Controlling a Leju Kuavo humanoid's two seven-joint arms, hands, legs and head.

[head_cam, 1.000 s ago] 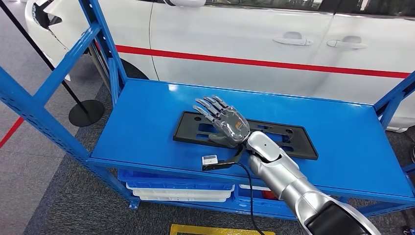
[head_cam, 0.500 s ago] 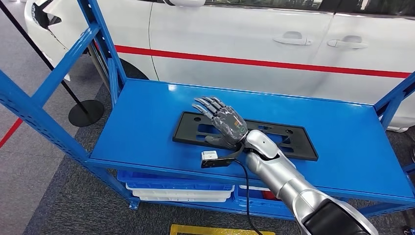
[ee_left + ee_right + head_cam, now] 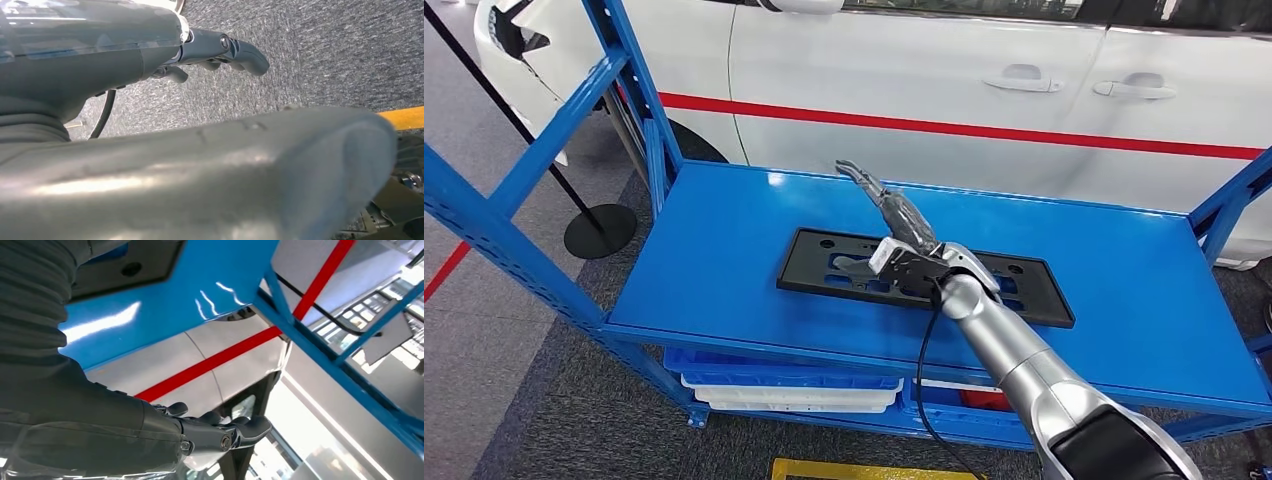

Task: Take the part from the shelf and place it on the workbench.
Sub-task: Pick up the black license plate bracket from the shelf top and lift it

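Reaching over the shelf, the right hand hangs edge-on above the flat black part, fingers straight, released; the part's long axis runs crosswise beneath. Left hand: fingers curled, holding nothing, over the floor.

No legible text, labels, brands or numbers in any view. Only marking: plain red stripe along the white car's doors, at 12 o'clock from the shelf; no lettering.

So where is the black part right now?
In the head view, the black part lies flat mid-shelf, under the right hand, with the white car behind.
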